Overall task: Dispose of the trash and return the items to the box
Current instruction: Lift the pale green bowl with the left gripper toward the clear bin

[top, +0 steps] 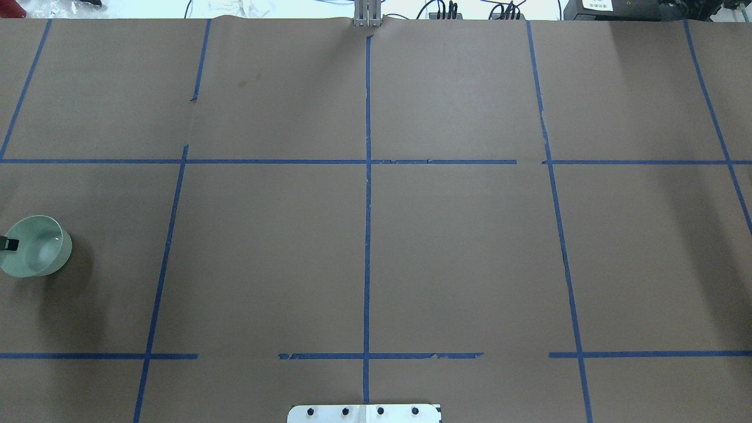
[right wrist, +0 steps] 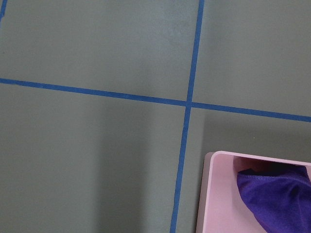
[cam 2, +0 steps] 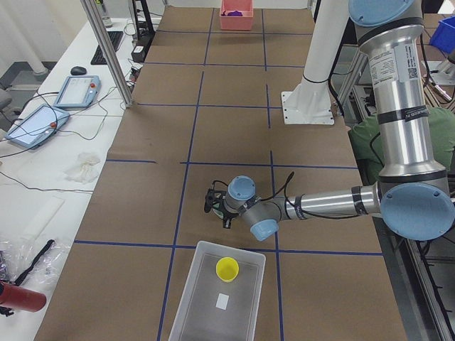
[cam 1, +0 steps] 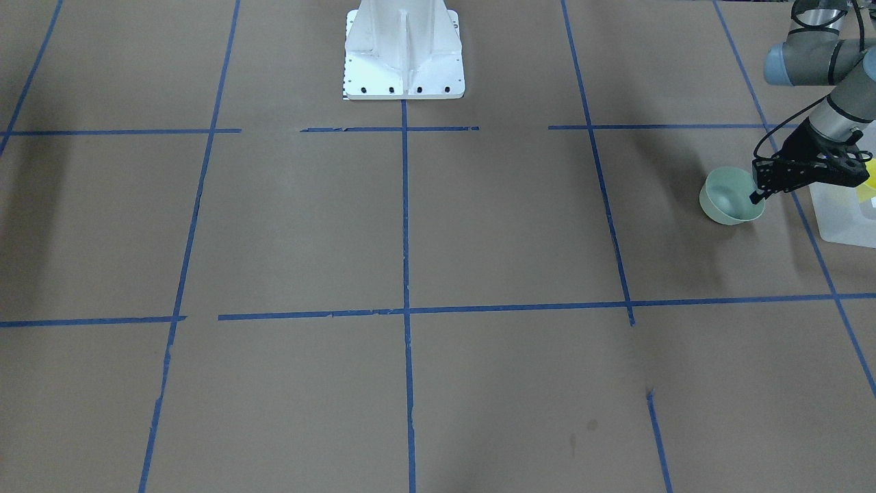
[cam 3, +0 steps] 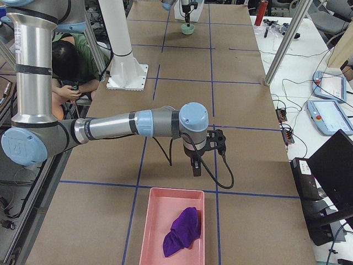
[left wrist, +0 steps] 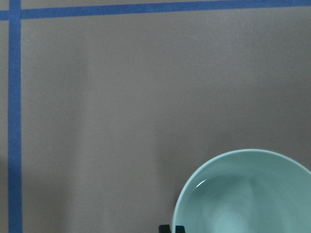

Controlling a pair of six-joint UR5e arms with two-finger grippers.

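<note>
Here we find the left arm (cam 1: 838, 103) bent low, its jaws pointing down and clenched on the rim of the pale green bowl (cam 1: 729, 198). One dark fingertip (top: 8, 242) sits just inside the rim, and the wrist view shows the tips pinching the bowl's wall at the picture's bottom edge. From the jaws the bowl spreads toward the middle of the brown tabletop (top: 458, 247). It is round, so it has no long axis. Its mouth faces up, and the wrist camera looks down into the glossy hollow. We cannot tell whether its base touches the tabletop or rides just above it.

On the other side of the jaws from the bowl lies the translucent frosted bin (cam 2: 199, 307), just beside them. Its short end is nearest them and its long axis runs away from them. Inside, at the end closest to the jaws, stands the small yellow cup (cam 2: 227, 268), upright with its mouth up. Farther from the jaws a small white label (cam 2: 223, 301) shows on the bin's floor.

The right arm (cam 3: 110, 128) is well apart, at the tabletop's other end. Its jaws point straight down, and they are wide open. Just beside them lies a pink tray (cam 3: 157, 221), its short edge nearest them and its long axis running away from them. A crumpled purple cloth (cam 3: 183, 232) lies in it.
</note>
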